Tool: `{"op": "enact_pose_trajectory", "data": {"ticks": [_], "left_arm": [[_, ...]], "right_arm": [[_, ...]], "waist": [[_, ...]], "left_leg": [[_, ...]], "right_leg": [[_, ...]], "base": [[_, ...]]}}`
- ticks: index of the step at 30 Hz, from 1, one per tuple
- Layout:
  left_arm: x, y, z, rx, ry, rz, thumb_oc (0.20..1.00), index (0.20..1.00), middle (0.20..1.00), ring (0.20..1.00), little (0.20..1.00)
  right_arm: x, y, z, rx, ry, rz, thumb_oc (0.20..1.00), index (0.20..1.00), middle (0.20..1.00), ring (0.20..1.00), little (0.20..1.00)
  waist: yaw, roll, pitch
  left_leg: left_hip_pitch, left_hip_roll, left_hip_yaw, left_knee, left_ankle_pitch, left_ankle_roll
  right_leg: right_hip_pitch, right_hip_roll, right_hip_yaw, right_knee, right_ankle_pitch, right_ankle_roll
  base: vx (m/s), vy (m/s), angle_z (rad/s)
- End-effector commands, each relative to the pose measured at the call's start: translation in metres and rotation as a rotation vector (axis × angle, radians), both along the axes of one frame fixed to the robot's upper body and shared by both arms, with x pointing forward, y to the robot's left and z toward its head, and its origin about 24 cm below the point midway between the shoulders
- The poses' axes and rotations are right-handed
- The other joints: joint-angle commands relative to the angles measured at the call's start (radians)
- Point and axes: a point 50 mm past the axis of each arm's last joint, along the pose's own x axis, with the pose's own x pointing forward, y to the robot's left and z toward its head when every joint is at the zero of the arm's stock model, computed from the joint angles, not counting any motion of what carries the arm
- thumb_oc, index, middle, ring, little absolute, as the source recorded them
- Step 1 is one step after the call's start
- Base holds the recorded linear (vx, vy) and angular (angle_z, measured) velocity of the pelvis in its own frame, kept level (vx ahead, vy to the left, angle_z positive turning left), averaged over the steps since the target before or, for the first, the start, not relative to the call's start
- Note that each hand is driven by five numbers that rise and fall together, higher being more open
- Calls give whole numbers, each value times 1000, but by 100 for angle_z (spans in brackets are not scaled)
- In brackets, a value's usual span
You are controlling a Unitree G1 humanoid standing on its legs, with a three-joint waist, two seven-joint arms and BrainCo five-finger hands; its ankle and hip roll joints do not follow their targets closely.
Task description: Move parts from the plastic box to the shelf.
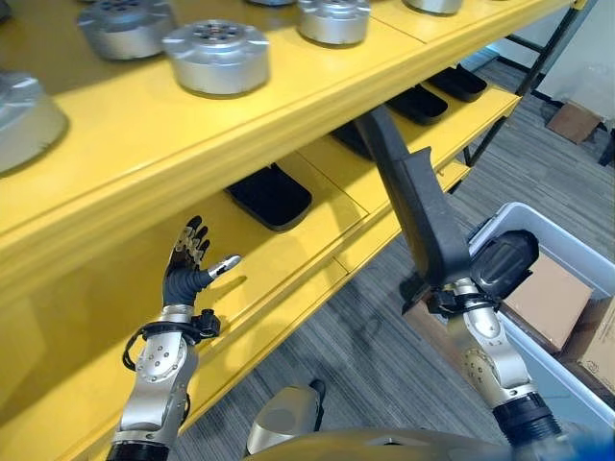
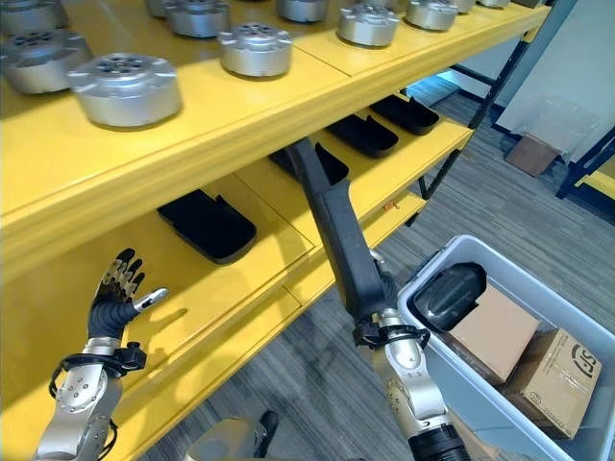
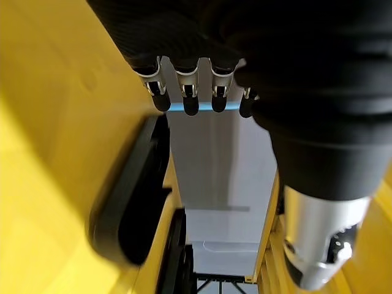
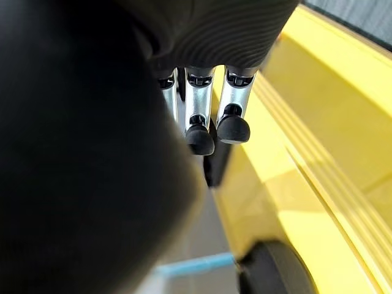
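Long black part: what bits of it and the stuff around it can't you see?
- Top end of the long black part: behind the upper shelf edge, eye views.
- Grip of the right hand: covered by the part, eye views; dark blur, right wrist view.
- Plastic box: cut off by the picture edge.

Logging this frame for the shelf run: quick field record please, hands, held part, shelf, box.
left hand: open, fingers straight, raised before the lower shelf, holding nothing
right hand: shut on long black part
long black part: tilted up, top end reaching toward the lower shelf
lower shelf: black trays in a row
upper shelf: round metal parts
plastic box: cardboard boxes, another black part
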Motion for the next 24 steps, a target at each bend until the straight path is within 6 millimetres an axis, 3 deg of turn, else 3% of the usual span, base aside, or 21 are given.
{"op": "enact_pose_trajectory", "data": {"ticks": [1, 4, 6, 11, 17, 24], "left_arm": [[2, -11, 23, 43, -122, -73, 1000, 1000, 1000, 1000, 1000], [5, -14, 21, 23, -122, -74, 1000, 1000, 1000, 1000, 1000], [6, -20, 20, 5, -128, -92, 1000, 1000, 1000, 1000, 1000], [-1, -15, 17, -13, -113, -69, 1000, 1000, 1000, 1000, 1000], [-4, -17, 13, -44, -91, -81, 1000, 1000, 1000, 1000, 1000], [-6, -16, 12, -60, -86, -76, 1000, 1000, 1000, 1000, 1000]], "right_arm": [[10, -6, 32, 30, -160, 23, 200, 200, 200, 200, 200], [10, -1, 30, 39, -149, 40, 200, 200, 200, 200, 200], [9, -4, 28, 32, -138, 43, 200, 200, 200, 200, 200], [7, -10, 25, 38, -120, 32, 200, 200, 200, 200, 200], [6, -17, 24, 24, -116, 20, 200, 200, 200, 200, 200], [11, -15, 30, 24, -142, 34, 200, 200, 200, 200, 200]], "waist": [[-56, -2, 0], [-87, -22, 22], [-98, -32, 17], [-87, -30, -29], [-91, -26, -50], [-73, -19, -35]], "left_leg": [[69, 48, -36, -161, 33, -44], [86, 7, -91, -144, 28, -42], [91, -6, -107, -123, 14, -44], [101, 20, -101, -144, 5, -52], [113, 38, -150, -160, 15, -72], [81, 18, -231, -112, 27, -102]], "right_leg": [[-35, 255, 153, -186, 26, 0], [-76, 344, 277, -239, 60, 5], [-10, 335, 305, -297, 68, -1], [31, 317, 279, -362, 71, -5], [58, 313, 233, -371, 46, -22], [77, 308, 176, -384, 30, -39]], "base": [[87, 22, 92], [63, -21, 56], [71, -89, 119], [80, -101, 6], [46, -116, 27], [-10, -105, 46]]}}
